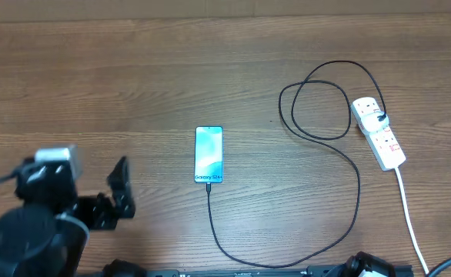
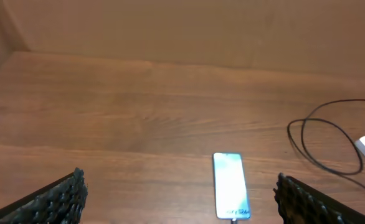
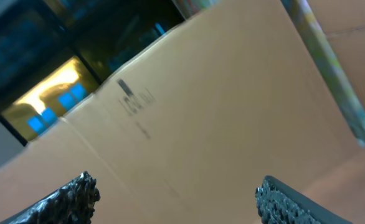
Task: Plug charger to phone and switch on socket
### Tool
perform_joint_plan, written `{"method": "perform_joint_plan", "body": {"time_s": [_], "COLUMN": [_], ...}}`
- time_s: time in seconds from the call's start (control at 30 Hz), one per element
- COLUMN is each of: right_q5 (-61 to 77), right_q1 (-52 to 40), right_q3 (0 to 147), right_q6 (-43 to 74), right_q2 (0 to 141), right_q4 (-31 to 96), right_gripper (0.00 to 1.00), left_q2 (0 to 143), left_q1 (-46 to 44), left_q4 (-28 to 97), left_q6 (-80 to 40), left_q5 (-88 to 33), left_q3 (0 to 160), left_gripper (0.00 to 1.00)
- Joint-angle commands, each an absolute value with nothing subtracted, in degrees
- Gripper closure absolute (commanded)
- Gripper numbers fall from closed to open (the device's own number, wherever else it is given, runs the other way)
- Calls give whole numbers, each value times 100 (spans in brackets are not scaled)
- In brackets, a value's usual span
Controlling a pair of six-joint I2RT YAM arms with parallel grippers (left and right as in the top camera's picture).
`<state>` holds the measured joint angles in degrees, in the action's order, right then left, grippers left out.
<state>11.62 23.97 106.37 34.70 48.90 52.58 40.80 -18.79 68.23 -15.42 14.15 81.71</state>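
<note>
Our left jaws and right jaws, rough-textured, stand spread; the slim glossy phone (image 1: 208,155) lies on the wood-grain tabletop (image 1: 95,92), the thin charger (image 1: 208,200) curling away.

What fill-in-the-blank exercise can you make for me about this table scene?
1. The phone shows a light-blue ____.
2. The cable running from the phone to the socket is ____ in colour.
3. The left pincer is ____ and holds nothing.
4. In the overhead view, the socket lies to the ____ of the phone.

Missing words: screen; black; open; right.
</note>
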Motion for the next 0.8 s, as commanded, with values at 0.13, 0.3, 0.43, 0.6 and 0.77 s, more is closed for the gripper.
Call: {"method": "perform_joint_plan", "body": {"time_s": [0.13,0.3,0.43,0.6,0.77], "right_q5": [1214,1210,1210,1184,808], "right_q1": [2102,1468,1125,1000,840], "right_q3": [10167,9806,9782,9782,9778], "right_q6": [3293,2720,2237,1809,1601], "right_q2": [3826,3122,2762,2287,1811], "right_q4": [5527,5529,5546,5621,5680], "right_gripper": [17,15,12,11,11], "left_q2": [3900,3898,3898,3894,3885], "left_q1": [-1914,-1914,-1914,-1909,-1754], "left_q4": [7658,8121,8514,8641,8639], "left_q6": [-1717,-1715,-1717,-1715,-1717], "left_q5": [1649,1651,1649,1649,1649], "left_q3": [8110,8110,8110,8110,8110], "left_gripper": [0,0,0,0,0]}}
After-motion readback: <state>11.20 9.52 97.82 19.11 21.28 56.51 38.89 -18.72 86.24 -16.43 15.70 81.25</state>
